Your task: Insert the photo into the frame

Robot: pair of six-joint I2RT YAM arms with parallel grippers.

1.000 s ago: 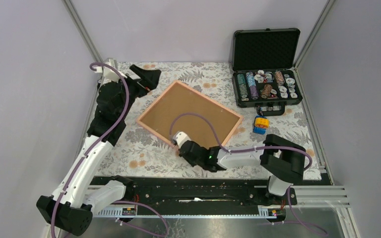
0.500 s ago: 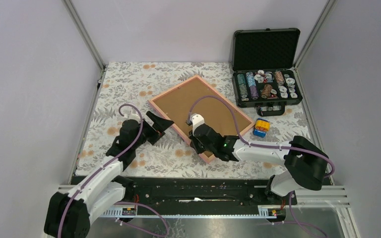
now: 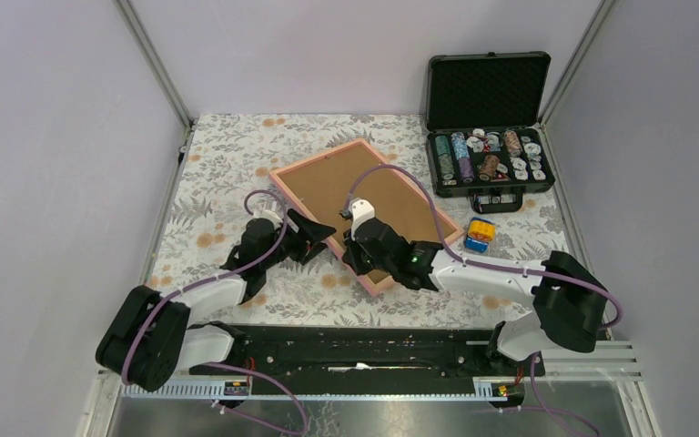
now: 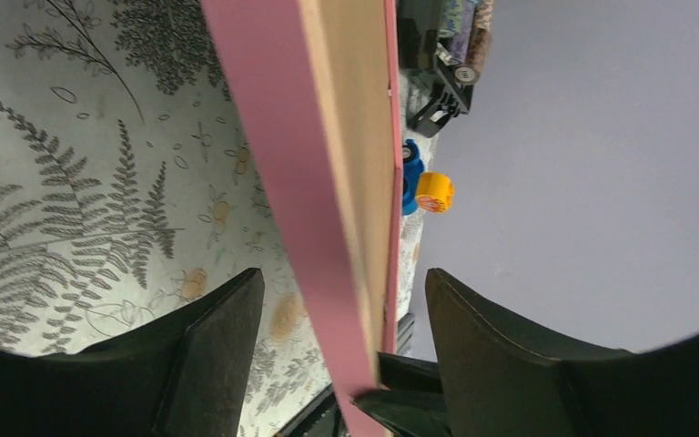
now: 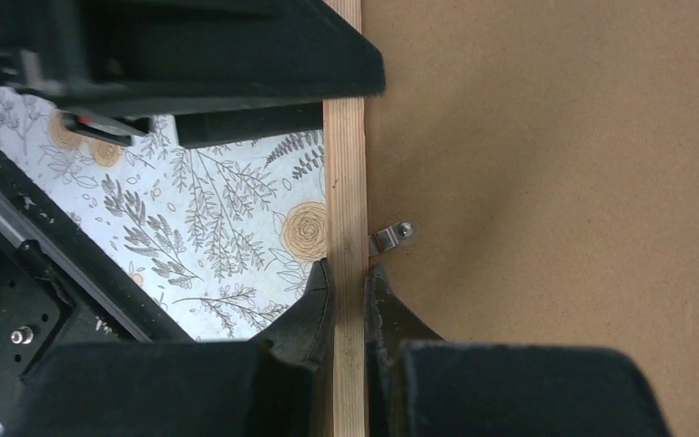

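Squareness matters: the right gripper (image 5: 349,273) pinches the near-left rail of the frame (image 3: 317,157), back-up with that side raised above the floral cloth (image 3: 218,155) with the photo unseen, so the left gripper (image 4: 341,291), jaws released astride that rail, should close flat before lifting.

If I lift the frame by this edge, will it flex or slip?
Probably stiff: the frame shows a straight wooden rail where the right end effector pinches it. Likely light, being thin-edged. The backing board may shift; I see only one small metal clip holding it.
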